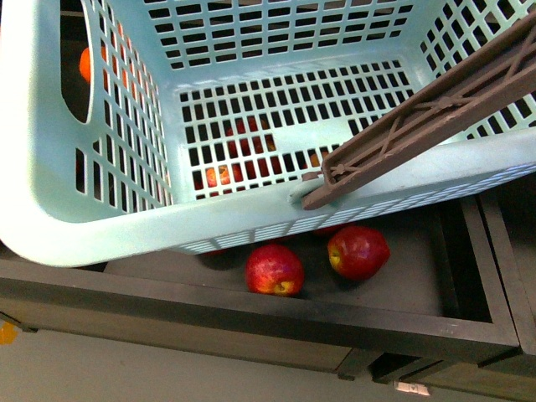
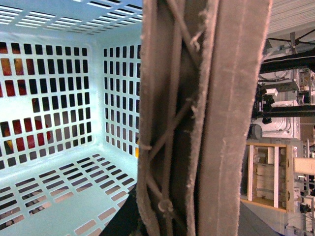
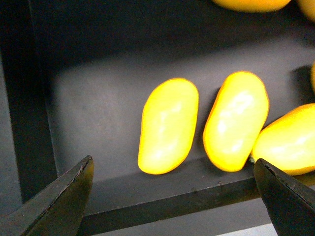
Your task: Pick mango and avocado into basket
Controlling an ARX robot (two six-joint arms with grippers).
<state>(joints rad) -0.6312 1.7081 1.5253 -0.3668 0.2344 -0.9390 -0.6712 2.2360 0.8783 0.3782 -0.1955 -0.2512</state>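
Dark wooden shelving (image 1: 402,322) runs under everything, split into shallow trays. Far left, an orange fruit (image 1: 85,64) shows through the hand-hole of the basket (image 1: 50,167), which hangs tilted and close in front, with nothing inside it. Two red apples (image 1: 274,270) lie in the tray just beneath its rim. To the right its brown handle (image 1: 419,117) slants up out of view. The left hand is clamped on that handle.

Over another tray the right gripper (image 3: 173,164) hovers with its jaws wide apart and empty. The mango (image 3: 169,125) lies flat between them, still on the shelf. No avocado is visible anywhere.

The danger is crowding. A second mango (image 3: 236,120) sits just beside the first, so jaws that come down off-centre could pinch both or shove the neighbour. The tray lip (image 3: 197,194) is near the mango's end and could catch a jaw. Smooth skin may slip from a shallow grip, and a tilted basket could swing at the drop
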